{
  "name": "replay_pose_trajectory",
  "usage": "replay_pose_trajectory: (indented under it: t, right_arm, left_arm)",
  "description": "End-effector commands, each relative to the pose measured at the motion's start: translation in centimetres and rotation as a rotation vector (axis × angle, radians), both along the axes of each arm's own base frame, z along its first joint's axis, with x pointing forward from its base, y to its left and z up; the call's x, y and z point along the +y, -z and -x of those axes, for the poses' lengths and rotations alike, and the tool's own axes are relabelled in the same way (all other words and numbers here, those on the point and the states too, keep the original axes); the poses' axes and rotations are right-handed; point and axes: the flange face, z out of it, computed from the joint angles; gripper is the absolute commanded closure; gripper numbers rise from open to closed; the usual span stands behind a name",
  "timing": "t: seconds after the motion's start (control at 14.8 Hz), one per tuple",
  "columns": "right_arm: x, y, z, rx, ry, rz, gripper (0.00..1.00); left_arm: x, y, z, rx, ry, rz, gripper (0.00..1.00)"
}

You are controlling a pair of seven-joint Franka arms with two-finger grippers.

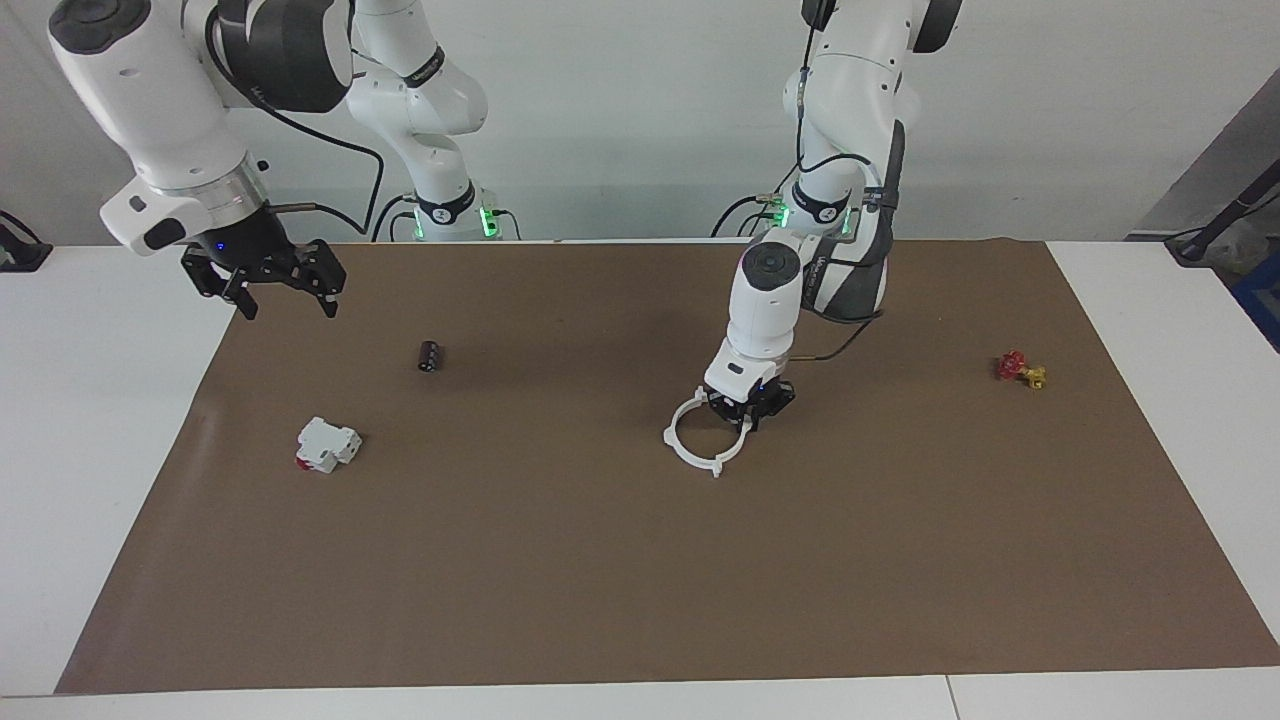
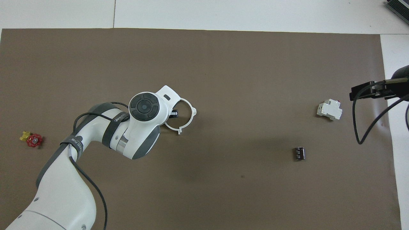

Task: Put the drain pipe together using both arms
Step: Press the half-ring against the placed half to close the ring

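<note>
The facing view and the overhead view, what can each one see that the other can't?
Only the facing view shows the left pincer down at the drain pipe, and the whole right pincer open in the air over the mat's edge. Only the overhead view shows the ring from straight above, with the left arm's wrist hiding part of it. Both show the white block, the black cylinder and the red and yellow piece on the brown mat.

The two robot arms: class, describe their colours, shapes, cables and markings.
Both arms are glossy white, rounded jointed segments with dark grey joint covers, loose black cables and green lights glowing at the bases. The left gripper and right gripper are black, each with two jaws. The left arm carries a black band with white lettering.
</note>
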Motion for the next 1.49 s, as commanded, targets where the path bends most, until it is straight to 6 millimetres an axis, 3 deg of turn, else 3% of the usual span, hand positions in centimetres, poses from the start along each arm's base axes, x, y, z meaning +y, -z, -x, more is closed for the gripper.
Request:
replay_pose_trajectory:
  t: [0.0,0.47,0.88,1.42]
  right_arm:
    - [0.3,0.0,0.8,-0.016,0.01,0.013,0.0]
    - [-0.7,-0.2,0.8,-0.017,0.031,0.003,0.0]
    - [2.0,-0.1,0.8,-0.01,-0.02,-0.002,0.0]
    - [2.0,-0.1,0.8,-0.007,-0.02,-0.002,0.0]
  left_arm:
    - [0.2,-0.5,0.7,-0.036,0.01,0.001,1.0]
    - [0.5,-0.3,0.5,-0.042,0.007,0.006,1.0]
    - [0.6,-0.3,0.3,-0.051,0.006,0.011,1.0]
    - [0.5,-0.3,0.3,-0.051,0.008,0.012,1.0]
